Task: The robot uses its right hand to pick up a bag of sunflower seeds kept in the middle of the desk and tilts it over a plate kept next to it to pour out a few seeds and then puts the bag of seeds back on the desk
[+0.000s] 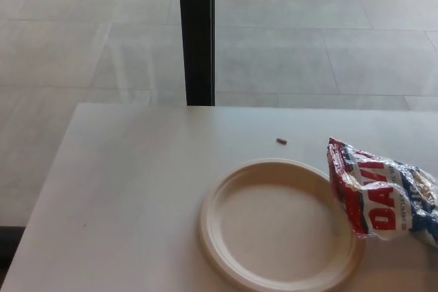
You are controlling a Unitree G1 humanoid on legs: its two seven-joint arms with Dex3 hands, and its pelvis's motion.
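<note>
A crinkled red, white and blue foil seed bag (383,197) is seen lying at the lower right, touching the round cream paper plate (226,200) on the white desk (130,182). No robot hand is visible, so its state cannot be told. A clumsy grasp on the slippery foil could spill seeds.

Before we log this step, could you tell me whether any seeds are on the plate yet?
No, the plate looks bare inside, and the only loose seed lies on the desk beyond it.
</note>
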